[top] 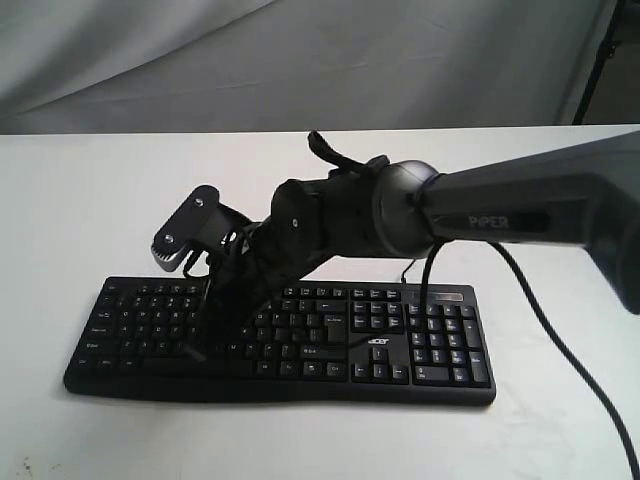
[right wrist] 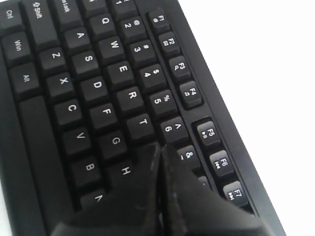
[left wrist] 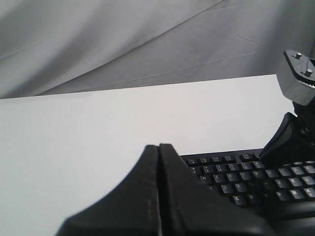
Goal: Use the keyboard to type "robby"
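**Near.** On the white table (top: pixel 90 200), close to its near edge, lies the keyboard (top: pixel 300 352). Its long axis runs left to right. The space-bar row faces near and the function row faces far. The number pad (top: pixel 450 342) sits at the right end, and the "acer" logo (top: pixel 378 343) is just left of it.

**Middle.** The right arm (top: pixel 520 215) enters from the right and reaches across the middle. It slopes down over the left half of the keyboard. The right gripper (top: pixel 196 352) points down at the letter keys. In the right wrist view its two fingers (right wrist: pixel 142 196) are pressed together with nothing between them. The tip (right wrist: pixel 160 147) sits beside the T (right wrist: pixel 142 122) and 6 (right wrist: pixel 170 129) keys, just above H (right wrist: pixel 125 170). Whether the tip touches a key cannot be told.

**Left.** The left gripper (left wrist: pixel 158 147) is seen only in its own wrist view. Its fingers are likewise closed on each other and hold nothing. It hangs over bare table off the left end of the keyboard (left wrist: pixel 236 184).

**Far.** Behind the table hangs a creased grey cloth (top: pixel 200 60).
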Robot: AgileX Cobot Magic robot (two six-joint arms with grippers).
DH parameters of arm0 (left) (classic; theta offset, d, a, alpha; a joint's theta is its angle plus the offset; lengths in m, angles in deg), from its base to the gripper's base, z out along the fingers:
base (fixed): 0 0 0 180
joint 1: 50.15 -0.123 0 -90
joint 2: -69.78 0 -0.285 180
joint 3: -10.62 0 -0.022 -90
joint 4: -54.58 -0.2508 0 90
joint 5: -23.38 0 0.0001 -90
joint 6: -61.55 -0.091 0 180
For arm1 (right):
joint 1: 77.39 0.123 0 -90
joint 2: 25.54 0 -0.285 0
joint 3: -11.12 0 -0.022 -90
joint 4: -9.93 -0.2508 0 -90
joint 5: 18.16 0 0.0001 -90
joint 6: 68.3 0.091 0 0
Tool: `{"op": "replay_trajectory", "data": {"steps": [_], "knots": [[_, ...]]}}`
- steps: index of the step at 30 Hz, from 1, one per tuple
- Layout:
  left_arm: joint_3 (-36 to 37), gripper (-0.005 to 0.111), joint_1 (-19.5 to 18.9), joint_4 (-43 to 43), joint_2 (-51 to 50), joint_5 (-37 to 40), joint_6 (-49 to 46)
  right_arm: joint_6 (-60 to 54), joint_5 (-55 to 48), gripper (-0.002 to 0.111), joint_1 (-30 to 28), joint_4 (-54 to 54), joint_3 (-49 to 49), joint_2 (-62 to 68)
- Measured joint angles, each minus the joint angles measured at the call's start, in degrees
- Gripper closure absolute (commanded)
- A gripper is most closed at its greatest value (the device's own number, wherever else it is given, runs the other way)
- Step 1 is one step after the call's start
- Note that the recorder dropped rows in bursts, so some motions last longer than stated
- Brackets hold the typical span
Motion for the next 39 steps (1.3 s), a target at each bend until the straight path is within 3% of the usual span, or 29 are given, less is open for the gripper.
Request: {"op": "replay_trajectory", "data": {"steps": [39], "knots": [[0.0, 0.107, 0.0, 0.0, 0.0, 0.0, 0.0, -1.2, -1.8, 0.108, -0.6, -0.6, -3.9, 3.5]]}}
